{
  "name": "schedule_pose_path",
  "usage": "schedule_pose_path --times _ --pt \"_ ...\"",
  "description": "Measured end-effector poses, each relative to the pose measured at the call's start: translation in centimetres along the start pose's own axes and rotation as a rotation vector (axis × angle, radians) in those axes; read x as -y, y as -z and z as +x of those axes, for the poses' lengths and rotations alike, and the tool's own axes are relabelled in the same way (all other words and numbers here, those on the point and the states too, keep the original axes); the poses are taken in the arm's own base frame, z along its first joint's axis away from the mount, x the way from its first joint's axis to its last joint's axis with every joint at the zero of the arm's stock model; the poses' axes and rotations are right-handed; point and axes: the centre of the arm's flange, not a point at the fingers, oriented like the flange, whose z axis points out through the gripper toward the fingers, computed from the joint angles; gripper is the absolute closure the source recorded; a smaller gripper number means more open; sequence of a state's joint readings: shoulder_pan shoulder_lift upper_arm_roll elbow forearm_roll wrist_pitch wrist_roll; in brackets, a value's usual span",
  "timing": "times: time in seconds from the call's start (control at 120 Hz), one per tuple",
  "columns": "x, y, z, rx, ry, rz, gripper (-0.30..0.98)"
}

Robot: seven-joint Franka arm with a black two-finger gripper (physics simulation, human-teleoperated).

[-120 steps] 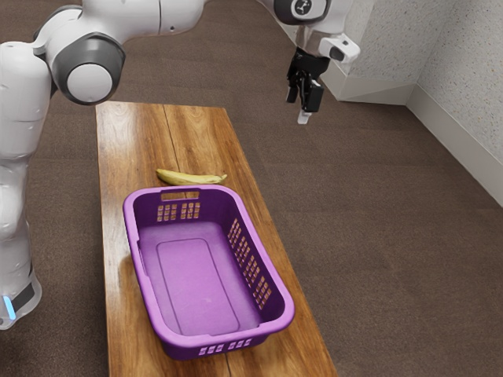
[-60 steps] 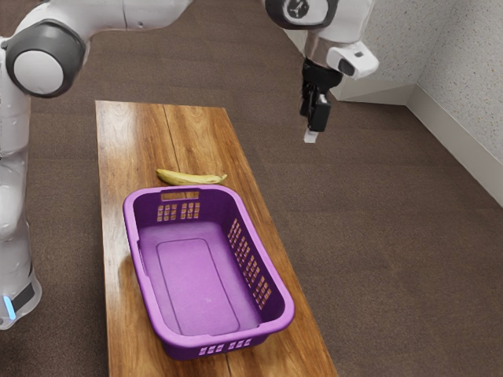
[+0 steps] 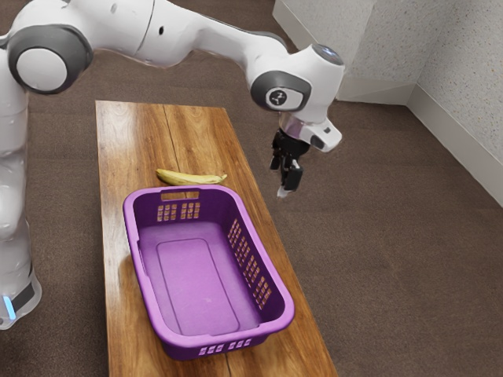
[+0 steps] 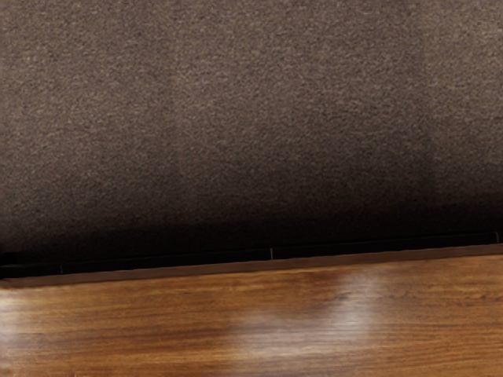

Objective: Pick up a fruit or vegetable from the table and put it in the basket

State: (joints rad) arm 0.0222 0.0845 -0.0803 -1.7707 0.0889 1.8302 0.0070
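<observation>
Exterior view: banana (image 3: 189,178) on the table (image 3: 130,145), just beyond the basket (image 3: 206,342), long axis across the boards. My gripper (image 3: 284,179) hangs to the view's right; can't tell if it's open or closed. I judge the approach runs leftward in this view.

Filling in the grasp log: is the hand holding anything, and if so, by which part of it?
Nothing held: the hand is empty, and the banana lies on the table beside the basket.
</observation>
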Motion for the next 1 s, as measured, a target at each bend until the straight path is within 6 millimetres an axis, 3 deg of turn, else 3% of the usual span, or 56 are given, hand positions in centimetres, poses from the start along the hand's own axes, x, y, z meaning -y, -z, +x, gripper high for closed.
schedule_pose_path --times 0.133,0.3,0.425,0.708,1.0 --pt "3.8 0.6 -1.1 -0.045 0.068 -0.025 0.0" --pt "6.4 -2.2 -5.5 -0.027 0.117 -0.039 0.0" --pt "5.1 -2.8 -7.3 -0.036 0.092 -0.044 0.0" --pt "7.5 -3.2 -10.9 -0.049 0.134 -0.054 0.0" --pt "6.2 -5.9 -14.6 -0.004 0.12 -0.062 0.0"
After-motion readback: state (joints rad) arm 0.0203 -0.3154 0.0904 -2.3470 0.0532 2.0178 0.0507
